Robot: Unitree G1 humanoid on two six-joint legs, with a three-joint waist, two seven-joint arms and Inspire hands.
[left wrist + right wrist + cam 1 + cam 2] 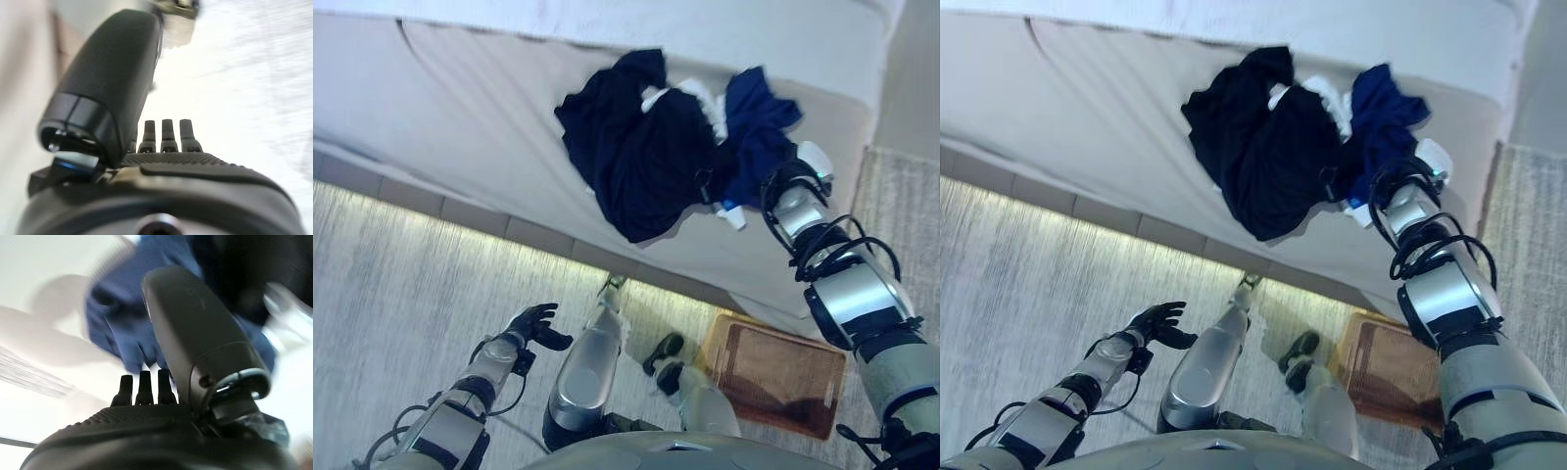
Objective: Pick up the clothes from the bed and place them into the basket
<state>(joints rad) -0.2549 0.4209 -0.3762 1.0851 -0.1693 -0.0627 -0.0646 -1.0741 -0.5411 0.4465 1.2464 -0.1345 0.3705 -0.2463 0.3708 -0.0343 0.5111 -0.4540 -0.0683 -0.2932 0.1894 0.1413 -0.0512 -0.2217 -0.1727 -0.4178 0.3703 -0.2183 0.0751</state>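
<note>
Two dark hands show, and only one is near the work. Nearest, low on the robot's left, the left hand (533, 325) hangs over the pale grey streaked carpet (401, 284), fingers loosely spread and holding nothing; its own wrist view shows straight fingers (167, 133) over the bare floor.

Just beyond, on the robot's right, a brown woven rectangular basket (781, 377) sits on the floor close beside the bed's edge. No clothing can be seen in the part of it that shows.

Farther out, the right arm stretches up onto the beige-covered bed (460, 108). The right hand (781, 186) is at the near right edge of the clothes heap, against the royal-blue garment (756, 122). In its wrist view the fingers (143, 384) point straight into the blue cloth with the thumb standing clear, so the hand looks uncurled; whether the tips touch the fabric I cannot tell.

All the clothes lie on the bed: a large crumpled black garment (631, 147) spreads to the left of the blue one, touching it, with a bit of white cloth (700, 98) showing between them near the far side of the pile.
</note>
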